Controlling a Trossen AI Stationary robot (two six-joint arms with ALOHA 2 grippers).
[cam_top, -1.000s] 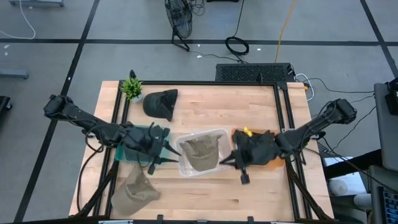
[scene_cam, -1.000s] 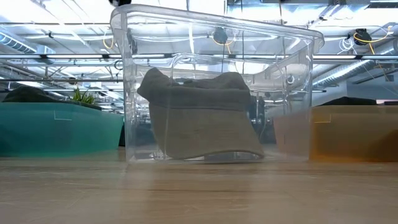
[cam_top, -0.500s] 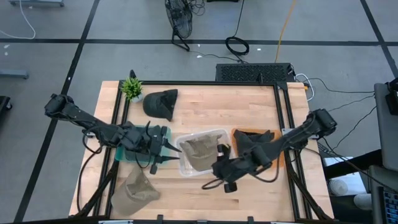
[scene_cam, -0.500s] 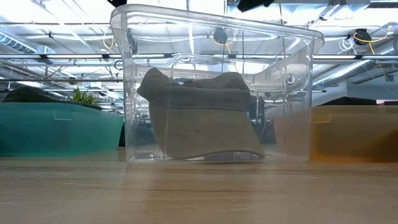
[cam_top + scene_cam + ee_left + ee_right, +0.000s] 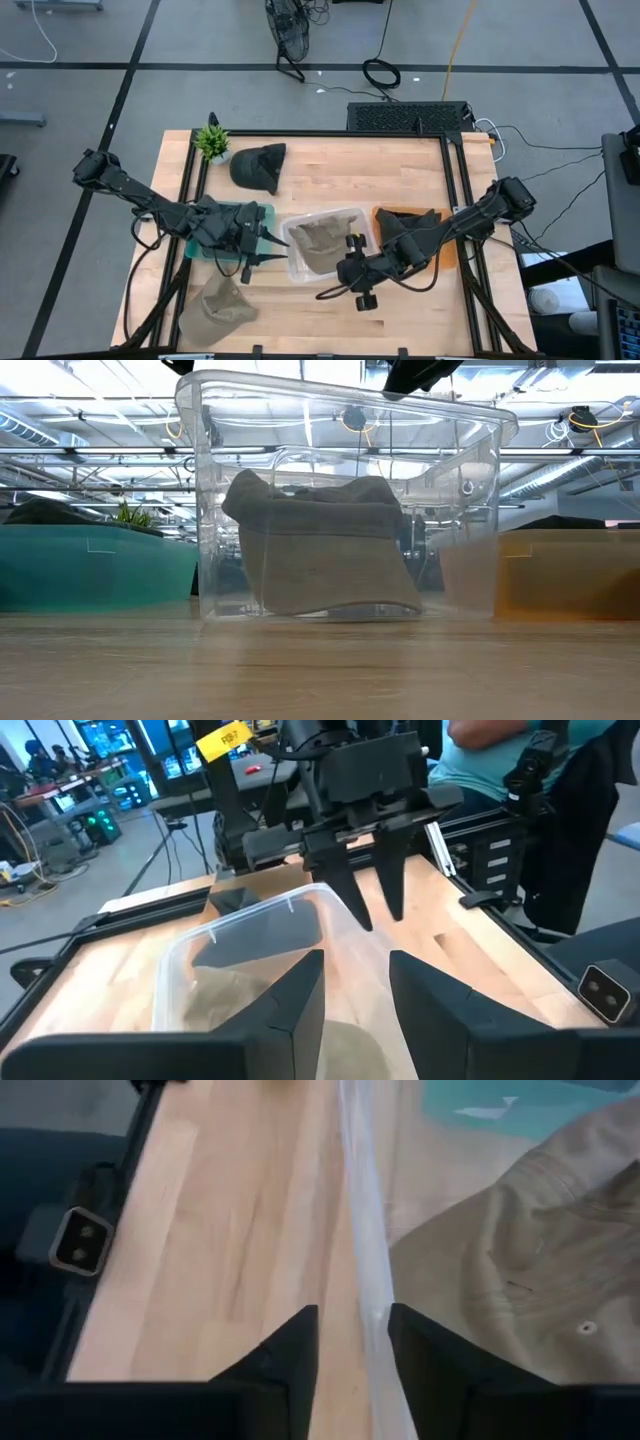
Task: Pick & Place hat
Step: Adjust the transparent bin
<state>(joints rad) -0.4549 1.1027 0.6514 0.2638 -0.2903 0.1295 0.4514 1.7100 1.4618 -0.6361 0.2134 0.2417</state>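
The clear bin (image 5: 322,243) serves as the landmark; it sits at the centre of the table (image 5: 330,170). A tan hat (image 5: 318,240) lies inside it, crumpled, and in the low view its lower edge blurs into the bin floor. A second tan hat (image 5: 217,307) lies on the table toward the front-left of the bin. A dark hat (image 5: 258,166) lies behind the bin to the left, near a small plant (image 5: 211,140). The teal bin (image 5: 222,232) stands just left of the clear bin, and the left arm covers most of it. The orange bin (image 5: 412,235) stands just right of the clear bin; dark cloth and the right arm hide its contents.

The right gripper (image 5: 353,262) reaches low from the right to the front-right rim of the clear bin. Its fingers (image 5: 290,1350) stand narrowly parted, above the rim, and hold nothing.

The left gripper (image 5: 262,246) hovers at the left side of the clear bin, pointing toward it, fingers (image 5: 295,1005) parted and empty.

In the left wrist view, a seated person (image 5: 500,760) is partly visible beyond the table, cut off at the frame edge.
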